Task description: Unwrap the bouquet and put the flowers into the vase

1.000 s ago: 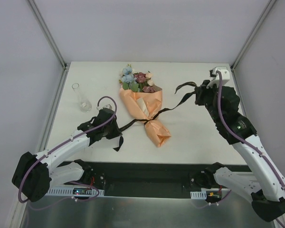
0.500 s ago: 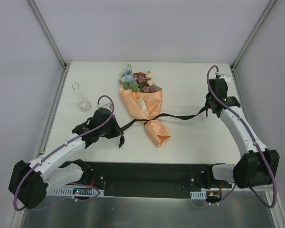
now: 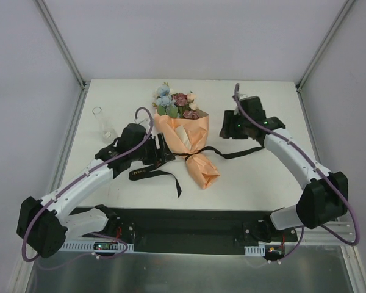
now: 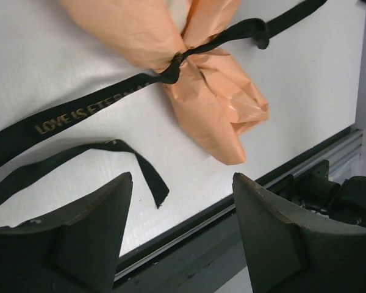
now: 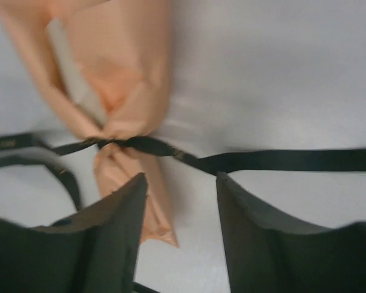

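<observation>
**Top external view.** The bouquet (image 3: 184,141) lies on the white table (image 3: 256,177), with the flowers (image 3: 175,104) at its far end and its pinched tail toward the arm bases. The vase (image 3: 103,125) stands well to the left of the bouquet, apart from it. A black ribbon (image 3: 151,173) is knotted round the bouquet's narrow waist, and its loose ends trail over the table on either side. The left gripper (image 3: 160,151) sits just beside the bouquet's left edge. The right gripper (image 3: 229,130) is near its right edge.

**Left wrist view.** The left fingers (image 4: 79,244) are spread wide with nothing between them. Beyond them lie the bouquet's peach paper tail and the ribbon, which carries gold lettering beginning "LOVE IS". One ribbon end curls left of the bouquet.

**Right wrist view (blurred).** The right fingers (image 5: 262,244) are likewise parted and empty. From the knot on the bouquet, the ribbon runs flat across the table to the right.
</observation>
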